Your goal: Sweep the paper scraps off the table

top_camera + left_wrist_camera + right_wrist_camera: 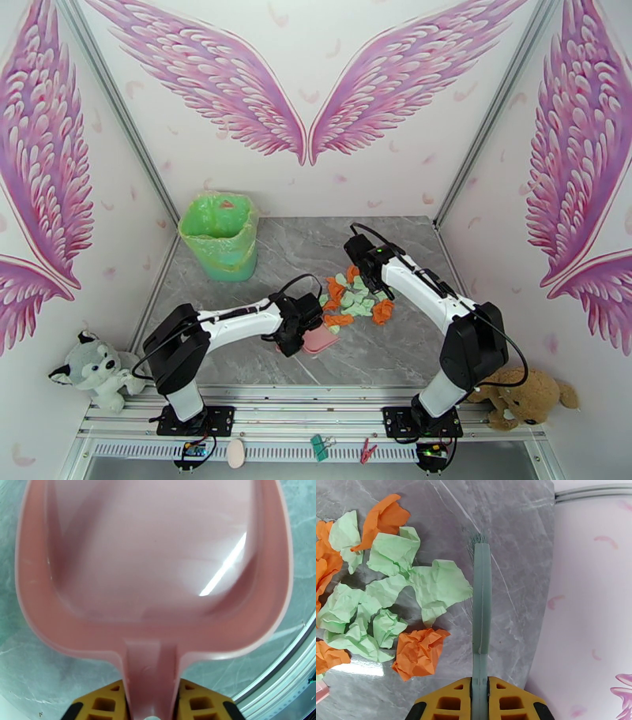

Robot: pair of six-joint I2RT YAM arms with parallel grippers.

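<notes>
Paper scraps (438, 586), orange and green, overlap beyond counting on the tabletop (513, 527); my left claw (152, 705) grips one pink dustpan (158, 559), my right claw (480, 699) one brush (481, 598).

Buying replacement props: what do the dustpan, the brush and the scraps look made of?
Dustpan: likely moulded plastic, pink, glossy; a bright light streak reflects off it. Brush: seemingly matte grey-green plastic back, fine bristles fraying at the tip. Paper scraps: thin paper, matte, sharply creased.
</notes>
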